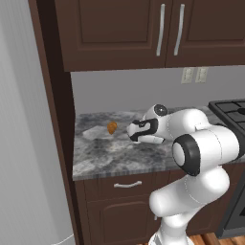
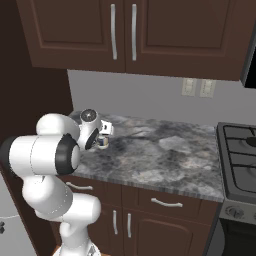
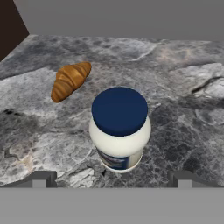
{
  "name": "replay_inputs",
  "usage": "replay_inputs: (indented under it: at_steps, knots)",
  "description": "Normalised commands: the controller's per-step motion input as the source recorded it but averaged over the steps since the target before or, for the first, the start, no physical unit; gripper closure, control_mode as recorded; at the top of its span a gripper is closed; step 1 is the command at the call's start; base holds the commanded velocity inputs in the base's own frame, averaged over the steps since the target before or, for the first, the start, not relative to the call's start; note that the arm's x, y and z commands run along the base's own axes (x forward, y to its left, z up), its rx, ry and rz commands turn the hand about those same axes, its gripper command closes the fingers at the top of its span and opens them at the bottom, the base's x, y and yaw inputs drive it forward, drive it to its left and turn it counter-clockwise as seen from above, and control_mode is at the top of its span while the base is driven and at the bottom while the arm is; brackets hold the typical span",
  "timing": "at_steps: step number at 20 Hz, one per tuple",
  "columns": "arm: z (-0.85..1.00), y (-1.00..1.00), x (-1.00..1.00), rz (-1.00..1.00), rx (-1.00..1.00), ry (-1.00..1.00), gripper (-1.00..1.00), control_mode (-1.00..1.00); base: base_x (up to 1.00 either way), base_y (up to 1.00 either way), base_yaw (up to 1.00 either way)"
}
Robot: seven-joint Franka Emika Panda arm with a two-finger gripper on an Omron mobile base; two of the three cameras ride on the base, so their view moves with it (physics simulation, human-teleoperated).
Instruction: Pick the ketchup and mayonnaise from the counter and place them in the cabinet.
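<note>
Mayonnaise jar (image 3: 120,131), cream-white plastic with dark blue lid, upright on grey speckled worktop (image 3: 183,113). Claw (image 3: 111,179) spread wide, empty; best lowered straight, centred, clear of brown croissant (image 3: 70,81).

No readable text from my cameras; the mayonnaise (image 3: 120,131) label is a dark blur, nothing legible.

At centre of my hand view, the mayonnaise jar (image 3: 120,140) is cream-white with a dark navy lid and a dark label band. Upper left, the croissant (image 3: 70,80) is golden brown. The counter (image 3: 175,96) is grey, veined and speckled. My arm (image 1: 201,148) is white with dark joints.
</note>
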Motion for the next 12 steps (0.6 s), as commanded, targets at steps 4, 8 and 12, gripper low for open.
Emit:
replay_inputs:
  at_steps: [4, 8, 12]
  knots:
    - [-0.09, 0.00, 0.21, 0.00, 0.00, 0.00, -1.00, -1.00, 0.00, 0.00, 0.00]
    - [-0.11, 0.00, 0.22, 0.00, 0.00, 0.00, -1.00, -1.00, 0.00, 0.00, 0.00]
    - [-0.11, 0.00, 0.21, 0.00, 0.00, 0.00, -1.00, -1.00, 0.00, 0.00, 0.00]
